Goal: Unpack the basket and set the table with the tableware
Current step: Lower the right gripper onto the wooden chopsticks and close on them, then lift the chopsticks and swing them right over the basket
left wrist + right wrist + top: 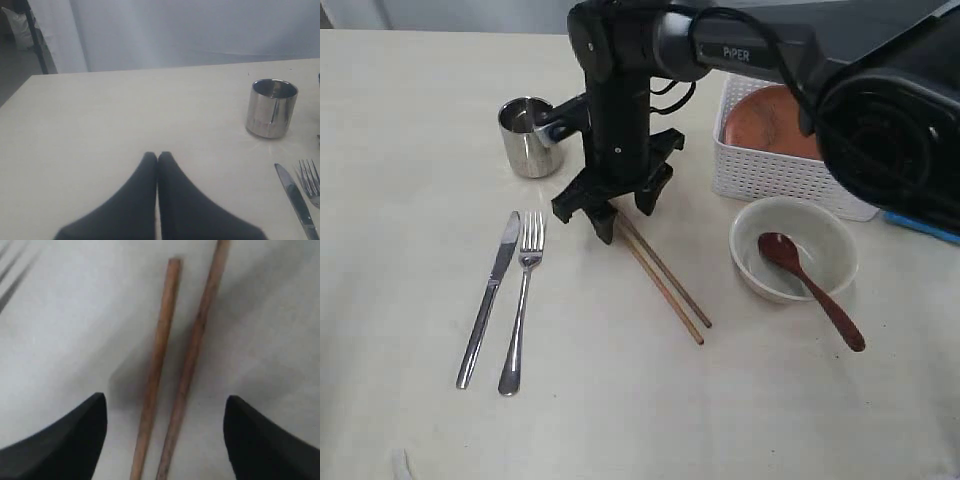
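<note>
My right end effector (165, 407) stood released astride the chopsticks (665, 272) beside the bowl (815, 232); my left end effector (158, 157) was clenched on nothing. A crooked lift-off, I judged, might have caught a stick and knocked the pair askew.

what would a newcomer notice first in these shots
The black arm fills the middle of the exterior view, its right end effector open over one end of the wooden chopsticks lying on the table. To the right, a reddish-brown spoon leans in an off-white bowl, and behind it a brown plate sits in the white basket.
</note>
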Robot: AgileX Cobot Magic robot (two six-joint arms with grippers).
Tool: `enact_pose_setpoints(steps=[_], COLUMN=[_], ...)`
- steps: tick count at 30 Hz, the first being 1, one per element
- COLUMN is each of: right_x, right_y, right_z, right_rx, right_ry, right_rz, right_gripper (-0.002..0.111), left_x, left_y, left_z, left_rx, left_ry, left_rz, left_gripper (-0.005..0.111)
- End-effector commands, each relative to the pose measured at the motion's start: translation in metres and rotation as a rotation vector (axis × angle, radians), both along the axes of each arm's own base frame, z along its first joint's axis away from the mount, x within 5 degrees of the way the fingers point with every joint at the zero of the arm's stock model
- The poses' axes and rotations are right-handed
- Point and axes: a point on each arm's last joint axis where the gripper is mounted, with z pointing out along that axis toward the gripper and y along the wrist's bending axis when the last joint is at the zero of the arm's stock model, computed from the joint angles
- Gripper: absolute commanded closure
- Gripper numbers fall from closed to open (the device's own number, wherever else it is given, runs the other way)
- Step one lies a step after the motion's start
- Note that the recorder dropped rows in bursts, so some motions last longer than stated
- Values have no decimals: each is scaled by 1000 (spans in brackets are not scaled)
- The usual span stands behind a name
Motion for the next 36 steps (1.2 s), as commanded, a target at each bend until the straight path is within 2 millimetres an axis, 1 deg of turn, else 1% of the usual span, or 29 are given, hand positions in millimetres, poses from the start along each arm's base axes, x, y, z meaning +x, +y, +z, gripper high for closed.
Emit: enact_pose_setpoints(steps=[1,6,9,10,11,12,17,22,26,31,36], right_x=[-11,-27,-35,-37,-39,-39,-42,-43,-40,-39,-40], right_y=[-2,-18,-22,-22,-22,-21,-18,-17,-12,-10,-11], right_z=[-9,-34,-43,-45,-45,-45,-45,-41,-23,4,21], right_rx=[-32,-110,-133,-136,-137,-136,-134,-114,-51,19,41], right_ry=[37,125,159,168,171,171,174,174,118,53,28], right_rz=[48,58,57,73,85,96,132,123,100,82,79], right_gripper=[51,51,53,62,68,79,109,109,109,109,109], left_x=[0,0,0,0,0,0,0,0,0,0,0], left_y=[0,0,0,0,0,0,0,0,0,0,0], left_z=[-1,-1,-1,-1,-1,-1,-1,-1,-1,-1,-1], left_rx=[-12,-12,-12,-12,-12,-12,-12,-12,-12,-12,-12], left_ry=[1,1,1,1,1,1,1,1,1,1,1], left_rz=[1,1,1,1,1,1,1,1,1,1,1], left_gripper=[107,107,107,107,107,107,107,107,107,107,107])
